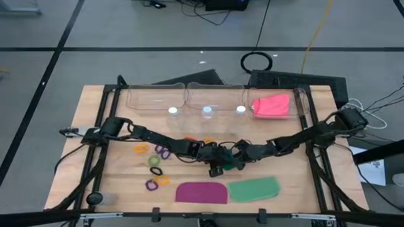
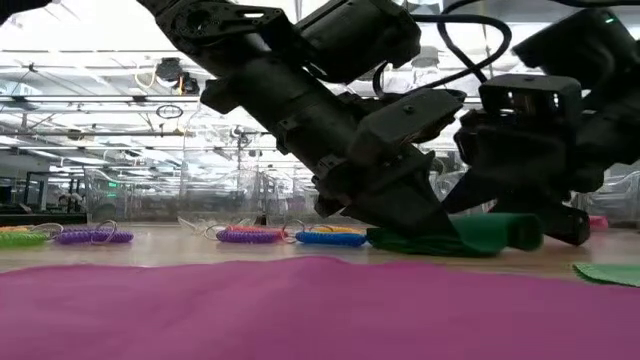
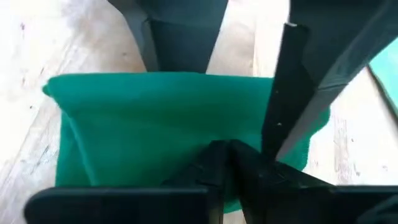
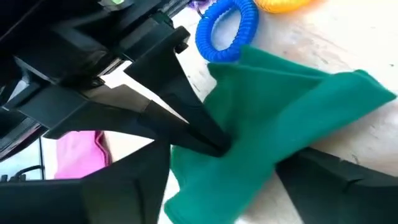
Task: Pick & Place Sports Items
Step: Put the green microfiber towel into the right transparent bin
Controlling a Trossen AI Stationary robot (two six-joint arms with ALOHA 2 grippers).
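The dark green piece [image 1: 235, 164] lies bunched and folded on the table's middle; it also shows in the low view [image 2: 485, 235]. My left gripper [image 3: 224, 165] is shut on it. My right gripper [image 4: 230, 186] is open, one finger [image 4: 124, 183] on either side of the piece [image 4: 286, 118]. The purple piece [image 1: 202, 192] and the light green piece [image 1: 254, 188] lie flat near the front edge. The pink rectangle [image 1: 273, 105] lies in a clear bin. Small rings [image 1: 154, 161] lie left of centre; a blue ring [image 4: 227, 28] lies next to the dark green piece. My left gripper pinches the dark green piece's edge [image 3: 186, 155] between its two fingers, slanting down from the table's left. The piece is creased at the hold [image 4: 227, 140] and rests on the table. My right gripper stands around the piece; I cannot tell whether its fingers touch it.
A row of clear bins [image 1: 183, 98] stands along the far edge. The two arms meet close together at the table's middle. Orange, purple, green and black rings lie scattered on the left half [image 1: 151, 184]. Frame bars [image 1: 101, 126] run along both sides.
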